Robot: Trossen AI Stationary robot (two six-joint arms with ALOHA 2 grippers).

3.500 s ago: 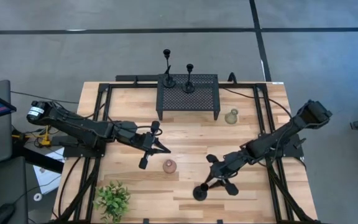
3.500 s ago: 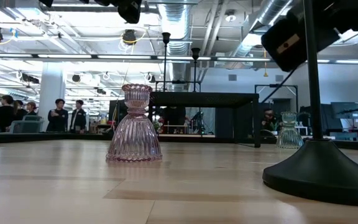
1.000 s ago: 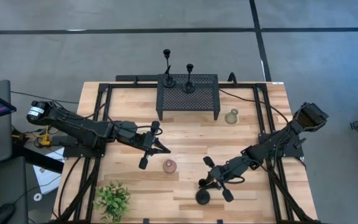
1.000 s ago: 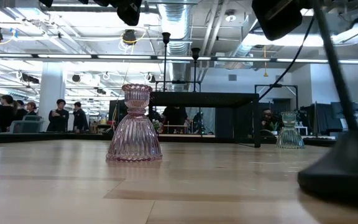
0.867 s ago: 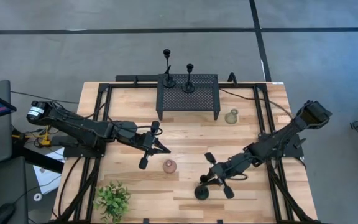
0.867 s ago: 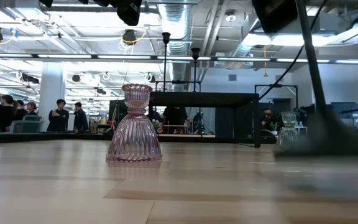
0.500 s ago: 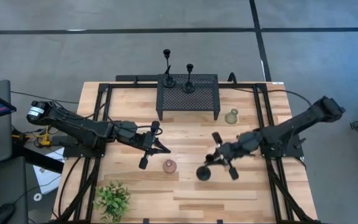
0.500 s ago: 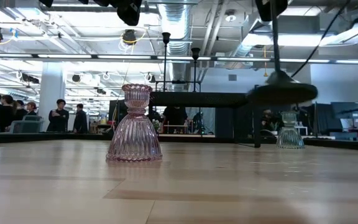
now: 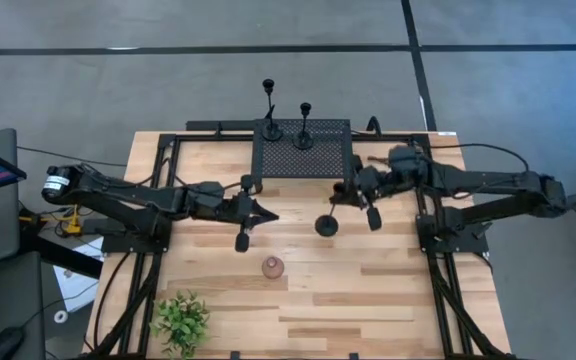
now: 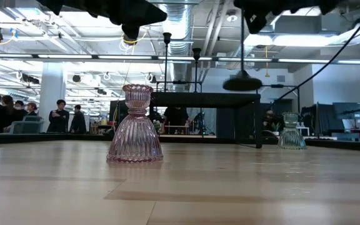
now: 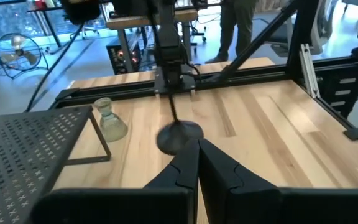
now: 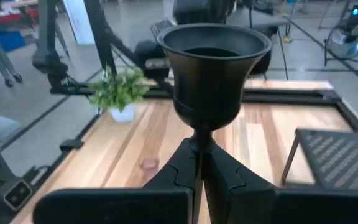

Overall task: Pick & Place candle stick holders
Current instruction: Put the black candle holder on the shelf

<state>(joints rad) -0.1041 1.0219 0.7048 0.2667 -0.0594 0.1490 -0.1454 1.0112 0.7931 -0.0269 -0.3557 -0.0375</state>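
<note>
Right claw (image 9: 359, 193) pinches the slim black metal candlestick (image 9: 326, 224) by its stem, upright, just in front of the black perforated metal stand (image 9: 302, 150) at frame centre.

Our right arm stretches in from its side, nearly level, and our right gripper (image 9: 356, 193) has its fingers pinched together just ahead of the wrist. Our left arm reaches toward it, its left gripper (image 9: 251, 212) with fingers pressed together, facing the right gripper.
</note>
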